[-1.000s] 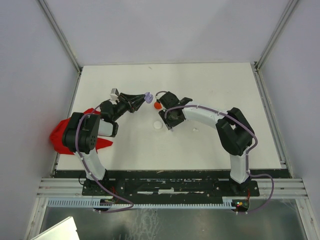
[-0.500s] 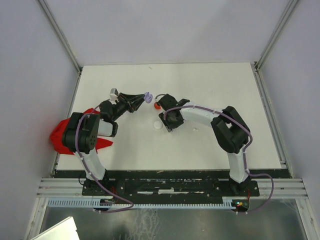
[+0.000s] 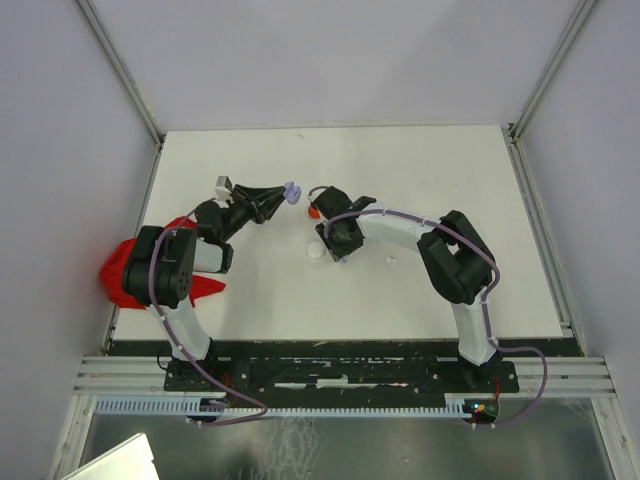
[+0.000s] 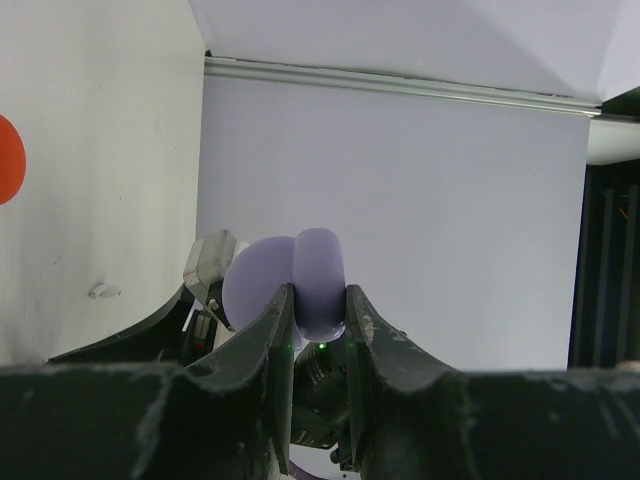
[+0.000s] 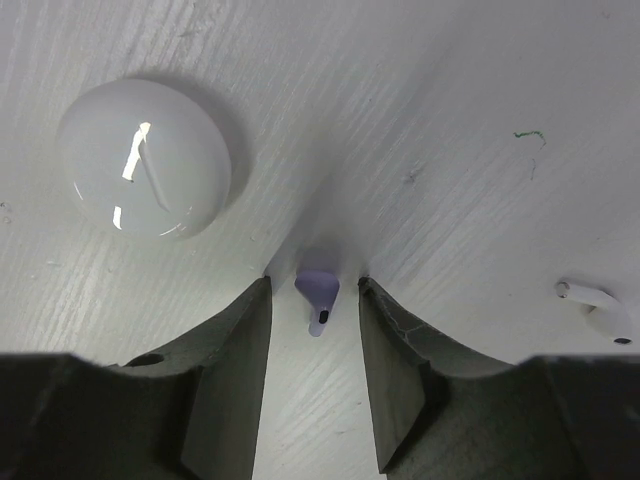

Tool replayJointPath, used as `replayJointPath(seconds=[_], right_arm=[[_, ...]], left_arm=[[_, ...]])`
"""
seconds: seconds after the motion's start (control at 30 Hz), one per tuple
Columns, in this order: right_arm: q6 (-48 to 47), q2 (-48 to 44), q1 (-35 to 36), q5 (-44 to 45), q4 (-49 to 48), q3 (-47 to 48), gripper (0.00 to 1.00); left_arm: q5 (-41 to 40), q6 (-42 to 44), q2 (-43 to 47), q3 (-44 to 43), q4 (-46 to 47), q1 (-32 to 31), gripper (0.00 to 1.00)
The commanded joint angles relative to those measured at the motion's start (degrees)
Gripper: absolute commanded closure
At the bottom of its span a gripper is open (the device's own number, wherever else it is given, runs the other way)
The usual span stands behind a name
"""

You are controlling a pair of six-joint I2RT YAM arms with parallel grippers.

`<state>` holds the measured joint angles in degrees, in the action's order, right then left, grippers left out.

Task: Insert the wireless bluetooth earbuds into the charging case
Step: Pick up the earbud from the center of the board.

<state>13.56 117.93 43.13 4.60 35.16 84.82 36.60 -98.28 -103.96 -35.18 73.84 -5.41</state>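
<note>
My left gripper (image 3: 281, 198) is shut on a lilac charging case (image 3: 293, 191) and holds it above the table; in the left wrist view the case (image 4: 318, 280) sits clamped between the fingertips (image 4: 318, 312). My right gripper (image 3: 333, 247) is down at the table, open. In the right wrist view its jaws (image 5: 314, 302) stand either side of a tiny lilac earbud (image 5: 318, 287) lying on the table, with a gap on each side. A white earbud (image 5: 600, 305) lies to the right, also visible in the top view (image 3: 390, 260).
A white round disc (image 3: 316, 252) lies just left of the right gripper, also in the right wrist view (image 5: 145, 160). A red disc (image 3: 315, 211) lies between the two grippers. A red cloth (image 3: 120, 270) lies by the left arm's base at the table's left edge.
My right gripper has come down a little towards the table. My left gripper has drifted slightly left with the lilac case still in it.
</note>
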Motion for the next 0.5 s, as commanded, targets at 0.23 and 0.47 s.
replayJointPath(seconds=[0.23,0.47], right_arm=[[1.50,1.39,0.29,0.87,-0.88,1.94,0.57],[1.95,1.97,0.20,0.99,-0.75,2.57,0.60]], left_arm=[[1.37,1.35,2.01,0.59,3.36,0.59,0.97],[1.37,1.34,2.01,0.63,3.42,0.66,0.97]])
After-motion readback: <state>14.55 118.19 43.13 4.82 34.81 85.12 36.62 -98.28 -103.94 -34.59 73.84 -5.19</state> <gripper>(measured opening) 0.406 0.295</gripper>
